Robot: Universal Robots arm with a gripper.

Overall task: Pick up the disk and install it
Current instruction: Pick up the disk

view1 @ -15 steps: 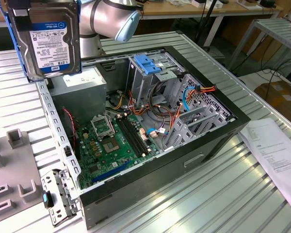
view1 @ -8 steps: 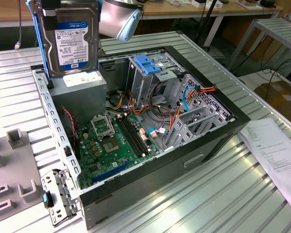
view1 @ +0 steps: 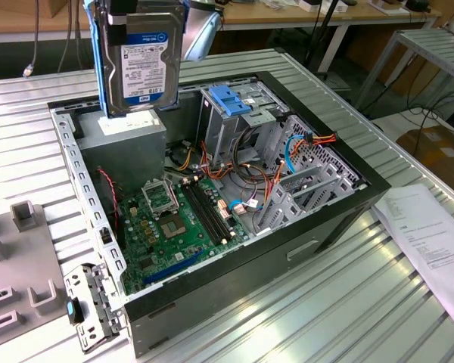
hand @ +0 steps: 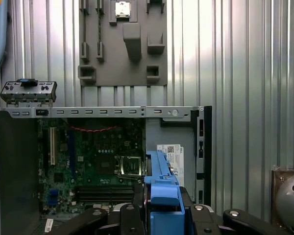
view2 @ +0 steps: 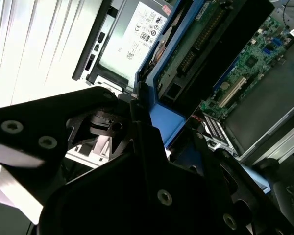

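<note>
In the exterior view I am holding the disk (view1: pixel 140 64) upright in the air, label toward the camera, with its blue rail (view1: pixel 98 57) running down the side at the exterior view's left. It is hanging above the grey power supply (view1: pixel 125 140) in the far corner of the open computer case (view1: pixel 234 280). The case is sitting in the middle of the ribbed table (view1: pixel 348 318). The motherboard (view1: pixel 178 223) is lying on its floor, and the drive cage (view1: pixel 231 121) is standing by its far wall. A sheet of paper (view1: pixel 427 242) is lying at the table's edge on the exterior view's right. A grey fixture plate (view1: pixel 15 249) is sitting at the opposite edge, and a small metal bracket (view1: pixel 87 306) is sitting just beside the case's near corner.

In the second wrist view my gripper (view2: pixel 157 132) is clamping the end of the rail, its black fingers (view2: pixel 142 156) pressing in from both sides. Here the disk is showing its other face, a green circuit board (view2: pixel 196 44), with the power supply's white label behind it.

In the first wrist view I am looking straight down along the rail (hand: pixel 161 181), which is sitting edge-on between my fingers. The disk is hanging over the line where the motherboard (hand: pixel 98 156) is meeting the power supply (hand: pixel 174 156). The fixture plate (hand: pixel 122 44) and the bracket (hand: pixel 28 92) are lying on the table outside the case's far wall.
</note>
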